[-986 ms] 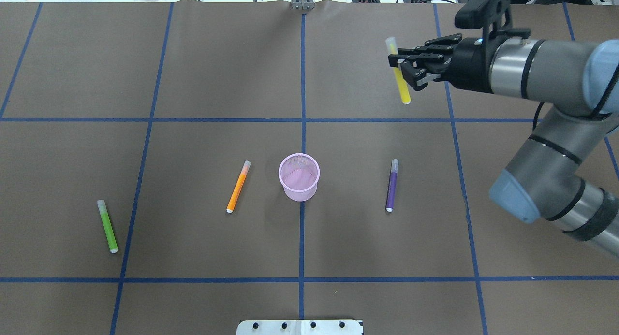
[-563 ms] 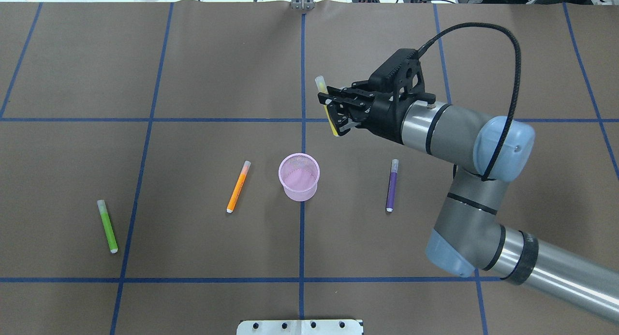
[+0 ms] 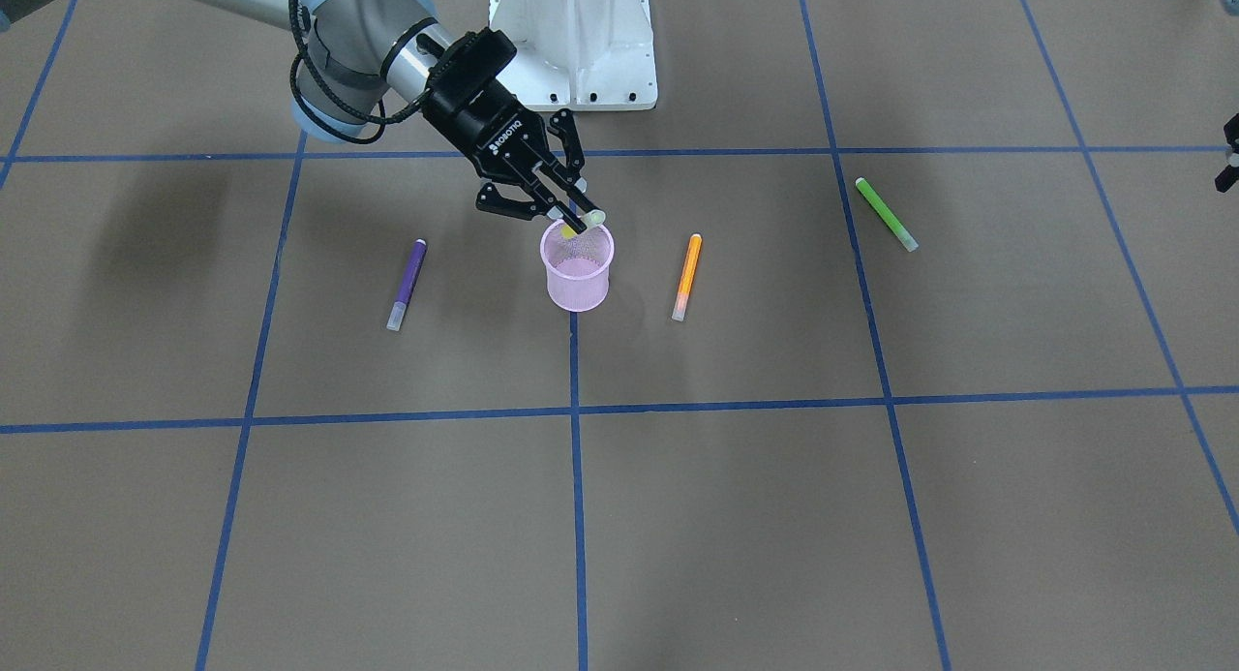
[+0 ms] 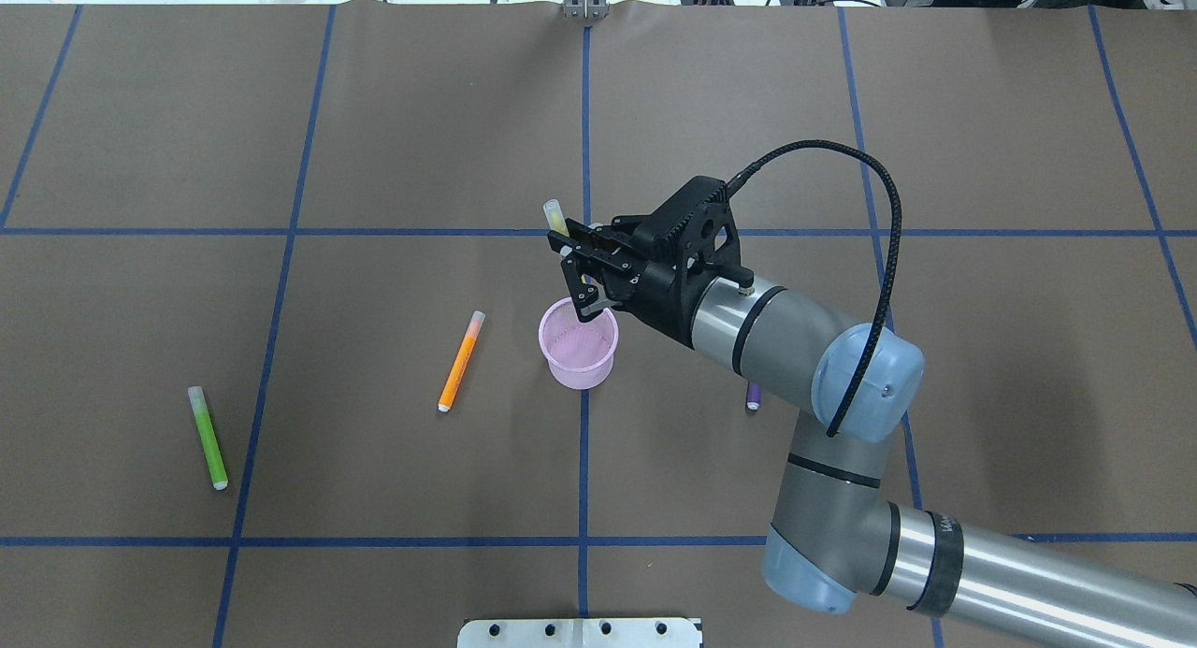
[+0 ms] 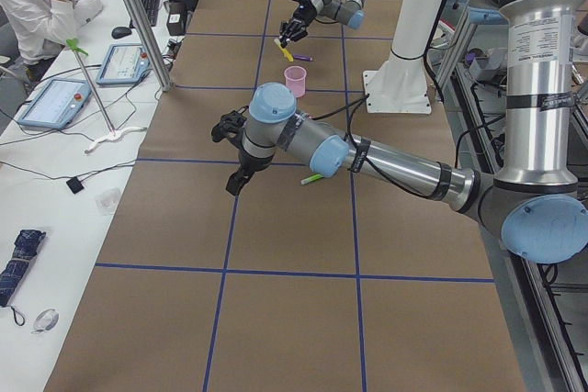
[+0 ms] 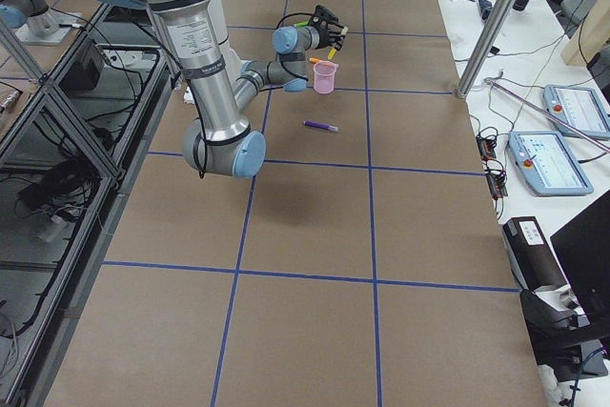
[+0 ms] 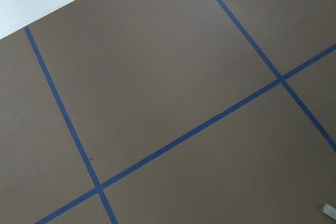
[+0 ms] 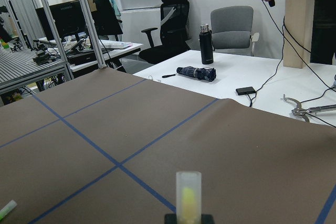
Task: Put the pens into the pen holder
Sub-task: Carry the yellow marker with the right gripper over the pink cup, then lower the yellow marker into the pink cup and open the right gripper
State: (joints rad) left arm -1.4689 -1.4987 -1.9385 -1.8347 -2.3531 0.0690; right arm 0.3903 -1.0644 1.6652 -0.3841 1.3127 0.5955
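You are working in a robotics lab: your table (image 4: 374, 115) is papered brown and taped into a blue grid (image 4: 584, 442), teach pendants (image 5: 57, 101) lie on the side bench (image 5: 37, 218), aluminium frame posts (image 8: 87, 19) stand around, and office chairs (image 8: 176, 19) and a monitor (image 8: 58, 19) sit behind.

Brown-covered table (image 4: 421, 115) w/ blue tape grid (image 4: 281, 283). Pink pen holder (image 4: 580, 372) upright at centre, on a grid line. Orange pen (image 4: 461, 362) flat just beside it, green pen (image 4: 207, 438) further out that side, purple pen (image 3: 407, 284) flat on opp. side. White robot base (image 3: 573, 42) at table's edge.
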